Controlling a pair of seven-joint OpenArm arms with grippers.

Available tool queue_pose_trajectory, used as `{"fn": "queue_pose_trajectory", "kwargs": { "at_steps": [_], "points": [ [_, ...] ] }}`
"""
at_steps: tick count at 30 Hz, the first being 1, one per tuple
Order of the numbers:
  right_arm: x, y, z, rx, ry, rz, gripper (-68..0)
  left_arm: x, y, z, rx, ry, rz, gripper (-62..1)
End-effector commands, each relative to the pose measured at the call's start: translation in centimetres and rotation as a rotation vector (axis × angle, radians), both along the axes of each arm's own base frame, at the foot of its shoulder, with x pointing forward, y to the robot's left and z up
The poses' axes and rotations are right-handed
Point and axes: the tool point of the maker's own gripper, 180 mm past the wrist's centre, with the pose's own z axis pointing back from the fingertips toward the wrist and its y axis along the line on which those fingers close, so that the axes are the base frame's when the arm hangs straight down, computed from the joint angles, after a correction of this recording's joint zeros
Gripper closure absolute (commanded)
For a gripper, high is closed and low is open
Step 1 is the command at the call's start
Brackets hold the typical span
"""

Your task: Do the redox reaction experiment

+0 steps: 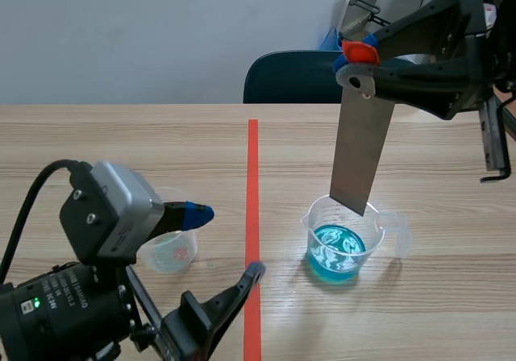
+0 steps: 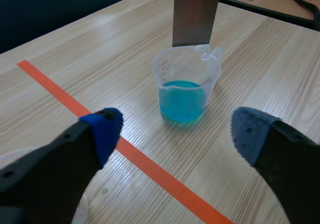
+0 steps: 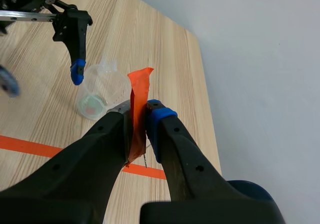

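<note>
A clear measuring beaker [image 1: 345, 240] [image 2: 186, 84] with blue liquid stands right of the tape line. A grey metal strip [image 1: 361, 147] [image 2: 195, 14] hangs upright over it. Its lower end is at the beaker's rim, above the liquid. My right gripper [image 1: 355, 59] [image 3: 141, 111] is raised and shut on the strip's orange-taped top [image 3: 139, 96]. My left gripper [image 1: 227, 242] [image 2: 176, 129] sits low at the front left, open and holding nothing, with the beaker ahead of it. A small clear cup [image 1: 169, 252] [image 3: 97, 96] stands beside its blue-tipped finger [image 1: 197, 213].
An orange-red tape line [image 1: 253, 216] runs down the middle of the wooden table. A dark blue chair back [image 1: 294, 75] stands behind the far edge. A black bracket [image 1: 493, 147] hangs at the far right.
</note>
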Motion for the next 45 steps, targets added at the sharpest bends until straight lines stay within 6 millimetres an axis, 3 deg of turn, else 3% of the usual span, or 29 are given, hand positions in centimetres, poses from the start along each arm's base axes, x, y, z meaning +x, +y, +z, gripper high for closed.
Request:
{"fn": "queue_pose_trajectory", "kwargs": {
  "at_steps": [1,5,8,10,14,20,31,45],
  "points": [
    [0.1,-0.2,1.3,0.015,-0.027,0.008,-0.7,0.7,-0.7,1.4,-0.047,-0.034,0.005,-35.3],
    [0.1,-0.2,1.3,0.015,-0.027,0.008,-0.7,1.5,-1.6,1.7,-0.049,-0.046,-0.010,-20.1],
    [0.1,-0.2,1.3,0.015,-0.027,0.008,-0.7,2.3,-2.4,1.0,-0.051,-0.040,-0.015,-7.0],
    [0.1,-0.2,1.3,0.015,-0.027,0.008,-0.7,2.7,-2.9,0.1,-0.044,-0.032,-0.022,-2.4],
    [0.1,-0.2,1.3,0.015,-0.027,0.008,-0.7,3.5,-4.2,-1.4,-0.042,-0.017,-0.042,-2.3],
    [0.1,-0.2,1.3,0.015,-0.027,0.008,-0.7,5.0,-6.1,-2.0,-0.089,-0.003,-0.045,-2.3],
    [0.1,-0.2,1.3,0.015,-0.027,0.008,-0.7,7.0,-8.7,-1.4,-0.138,-0.020,-0.038,-2.3],
    [0.1,-0.2,1.3,0.015,-0.027,0.008,-0.7,8.0,-8.9,-2.2,-0.127,-0.010,-0.022,-2.3]
  ]
}}
